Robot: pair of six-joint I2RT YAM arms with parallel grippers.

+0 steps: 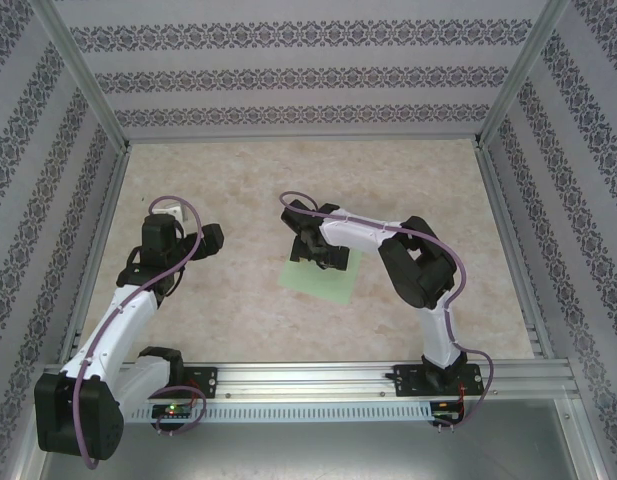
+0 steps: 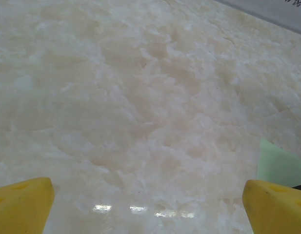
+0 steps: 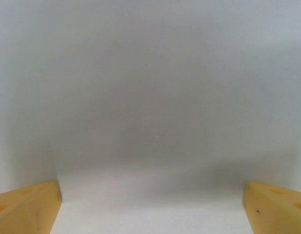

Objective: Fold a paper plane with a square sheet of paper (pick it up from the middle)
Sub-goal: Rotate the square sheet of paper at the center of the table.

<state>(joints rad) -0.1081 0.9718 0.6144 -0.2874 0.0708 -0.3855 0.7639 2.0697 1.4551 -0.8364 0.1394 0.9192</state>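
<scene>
Right gripper (image 3: pixel 150 208): open wide. Its two yellow fingertips (image 3: pixel 27 207) sat at the bottom corners of the right wrist view, far apart, with nothing pinched between them.
Under the right gripper: a plain, pale, featureless surface ran across the whole gap. From the wrist camera I could not tell whether the fingertips touched it.
Square sheet of paper (image 1: pixel 323 282): pale green and flat on the table (image 1: pixel 238 170), near the middle and a little toward the near side. It was turned so that one corner pointed to the near right, and its far edge was hidden under the right gripper in the top view.
Right arm (image 1: pixel 418 265): reached from its base at the near right toward the table's middle, with the wrist bent down over the far-left part of the paper.
Left gripper (image 2: pixel 148 207): also open and holding nothing, its yellow tips spread to both bottom corners of the left wrist view with bare table between them.
Left gripper and paper: well apart in the top view. A green corner showed at the right edge of the left wrist view, just above the tip on that side.
Left arm (image 1: pixel 128 310): stood over the table's left side, a purple cable (image 1: pixel 193 215) looping along it.
Table surface: beige, marbled and glossy, with small light reflections near the left gripper.
Surround: patterned walls (image 1: pixel 288 75) on three sides, and an aluminium rail (image 1: pixel 318 378) along the near edge under both bases.
</scene>
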